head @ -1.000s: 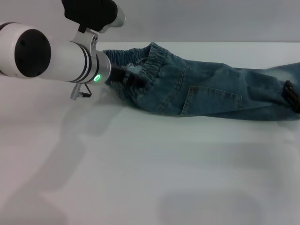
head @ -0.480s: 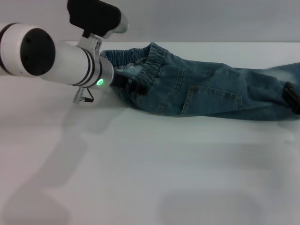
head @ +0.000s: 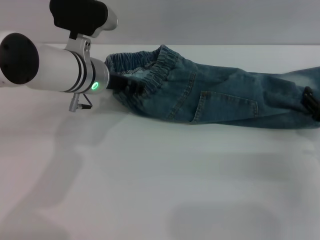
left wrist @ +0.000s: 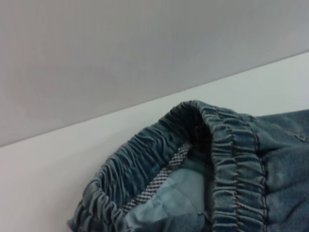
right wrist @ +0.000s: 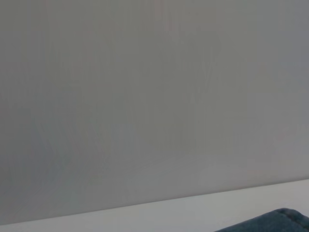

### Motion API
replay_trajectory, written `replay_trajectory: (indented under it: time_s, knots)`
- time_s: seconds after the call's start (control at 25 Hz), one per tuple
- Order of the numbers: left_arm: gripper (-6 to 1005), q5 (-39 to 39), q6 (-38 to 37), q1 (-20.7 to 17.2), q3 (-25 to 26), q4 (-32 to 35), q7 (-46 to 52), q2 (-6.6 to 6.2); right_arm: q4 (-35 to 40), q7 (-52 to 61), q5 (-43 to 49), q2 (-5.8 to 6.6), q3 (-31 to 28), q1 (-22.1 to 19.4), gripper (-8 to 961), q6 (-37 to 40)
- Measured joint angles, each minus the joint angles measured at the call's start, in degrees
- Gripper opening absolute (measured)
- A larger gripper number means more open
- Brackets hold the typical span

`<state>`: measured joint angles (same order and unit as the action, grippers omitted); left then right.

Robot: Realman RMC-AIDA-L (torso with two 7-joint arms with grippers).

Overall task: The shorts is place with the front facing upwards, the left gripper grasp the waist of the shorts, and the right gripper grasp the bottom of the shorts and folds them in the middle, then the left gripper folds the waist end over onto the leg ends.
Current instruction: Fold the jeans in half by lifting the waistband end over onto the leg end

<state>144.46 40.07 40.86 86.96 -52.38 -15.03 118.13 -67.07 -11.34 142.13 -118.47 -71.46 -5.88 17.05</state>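
Observation:
The blue-green denim shorts (head: 215,97) lie folded lengthwise across the back of the white table (head: 160,180), with the legs running off to the right. The puckered elastic waist (head: 162,67) is at the left end and stands open, showing its lining (left wrist: 178,188). My left gripper (head: 134,84), on the white arm with a green light, is closing on the near part of the waist. At the right edge of the head view my right gripper (head: 311,102) hovers open over the leg fabric. The leg hems are out of view. A corner of denim (right wrist: 277,218) shows in the right wrist view.
A grey wall (head: 210,20) rises just behind the table's far edge, close to the shorts. Bare white tabletop stretches in front of the shorts to the near edge.
My left arm has shifted to the left, but the waist end of the shorts has hardly moved. The right gripper has not moved.

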Motion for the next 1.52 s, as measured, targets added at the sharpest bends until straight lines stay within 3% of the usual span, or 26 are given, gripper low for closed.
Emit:
replay_trajectory:
  time_s: [0.12,0.32,0.56,1.0,1.12,1.24,1.32,1.52]
  knots:
    - [504,0.0,0.1,0.1,-0.3,0.2,0.0,0.03,-0.2,-0.2,0.0,0.00,0.0,0.0,828,-0.1]
    - [262,0.0,0.2,0.0,-0.4,-0.5,0.0,0.05,-0.3,-0.3,0.0,0.00,-0.2,0.0,829,-0.1]
    - [46,0.0,0.2,-0.9,-0.4,-2.2,0.0,0.08,-0.2,-0.1,0.0,-0.01,-0.6,-0.1,829,-0.6]
    - [25,0.4,0.3,-4.0,0.8,-4.1,1.6,-0.01,-0.5,-0.1,0.0,0.00,-0.8,-0.6,829,-0.9]
    - [30,1.1,-0.2,-8.2,1.1,-8.4,3.6,-0.10,-0.5,0.0,-0.1,-0.01,-0.8,-0.5,829,-1.6]
    - [35,1.4,-0.5,-9.3,1.1,-9.7,4.2,-0.10,-0.5,0.0,-0.1,0.00,-0.8,0.0,829,-2.6]
    - [39,3.5,-0.9,-12.8,1.8,-13.6,6.2,-0.14,-0.5,0.0,-0.1,0.00,-0.8,0.3,829,-3.3]
    - [48,4.0,-1.2,-16.5,2.7,-16.4,6.7,-0.12,-1.3,0.0,-0.1,0.00,-0.8,0.7,829,-4.6]
